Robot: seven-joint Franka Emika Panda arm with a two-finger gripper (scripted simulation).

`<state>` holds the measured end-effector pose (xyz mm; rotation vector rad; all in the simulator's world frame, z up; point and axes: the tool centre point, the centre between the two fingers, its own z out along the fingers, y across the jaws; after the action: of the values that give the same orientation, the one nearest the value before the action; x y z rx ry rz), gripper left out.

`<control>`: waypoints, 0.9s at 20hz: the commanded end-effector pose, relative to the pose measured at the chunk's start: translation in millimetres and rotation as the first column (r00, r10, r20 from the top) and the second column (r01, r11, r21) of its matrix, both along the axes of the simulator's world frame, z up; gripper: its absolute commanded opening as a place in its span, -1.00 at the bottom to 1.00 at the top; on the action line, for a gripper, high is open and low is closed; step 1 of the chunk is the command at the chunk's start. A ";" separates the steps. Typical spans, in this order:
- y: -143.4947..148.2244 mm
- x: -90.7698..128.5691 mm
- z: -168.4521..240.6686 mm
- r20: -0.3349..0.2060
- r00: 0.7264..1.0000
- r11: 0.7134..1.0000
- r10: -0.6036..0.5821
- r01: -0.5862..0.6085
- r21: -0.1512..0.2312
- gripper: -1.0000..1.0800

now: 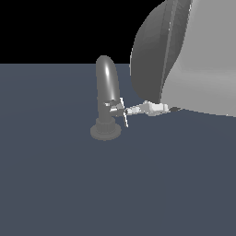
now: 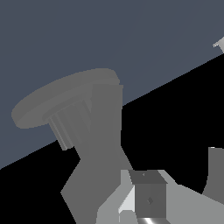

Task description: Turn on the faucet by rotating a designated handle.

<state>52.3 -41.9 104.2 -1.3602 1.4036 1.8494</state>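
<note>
The faucet (image 1: 106,94) stands upright on the dark tabletop (image 1: 55,184), a thick glossy spout arching up from a round stepped base; it looks like rigid metal fixed in place, so it should not shift under a push. The handle (image 1: 123,112) is a thin silvery lever jutting from the lower stem toward the exterior view's right, and it is probably light and stiff, turning only about its pivot on the stem. Its smooth, narrow blade could slip, so the best place to bear on it is likely near the bright outer tip, where leverage is greatest. The end effector (image 1: 131,110) reaches in roughly level from the exterior view's right, its tip right at the lever, seemingly touching. Whether its fingers are spread or closed cannot be told. The bulky white arm (image 1: 193,55) looms above and behind.
</note>
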 end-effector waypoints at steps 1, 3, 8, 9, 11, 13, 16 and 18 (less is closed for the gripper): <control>7.4 -5.9 -53.4 -0.056 0.998 0.999 -0.039 0.038 -0.027 -1.00; 7.6 -5.5 -55.6 -0.058 0.998 0.999 -0.039 0.038 -0.028 -1.00; 8.0 -4.7 -60.1 -0.062 0.997 0.999 -0.040 0.039 -0.029 -1.00; 8.1 -4.5 -60.9 -0.062 0.997 0.999 -0.041 0.039 -0.029 -1.00; 8.2 -4.3 -62.2 -0.063 0.997 0.999 -0.041 0.039 -0.029 -1.00; 8.3 -4.1 -63.2 -0.064 0.997 0.999 -0.041 0.039 -0.029 -1.00; 8.4 -3.9 -64.2 -0.064 0.997 0.999 -0.041 0.039 -0.029 -1.00; 8.4 -3.8 -64.9 -0.065 0.997 0.999 -0.041 0.040 -0.029 -1.00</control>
<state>53.8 -42.3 103.6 -1.3750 1.3747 1.8622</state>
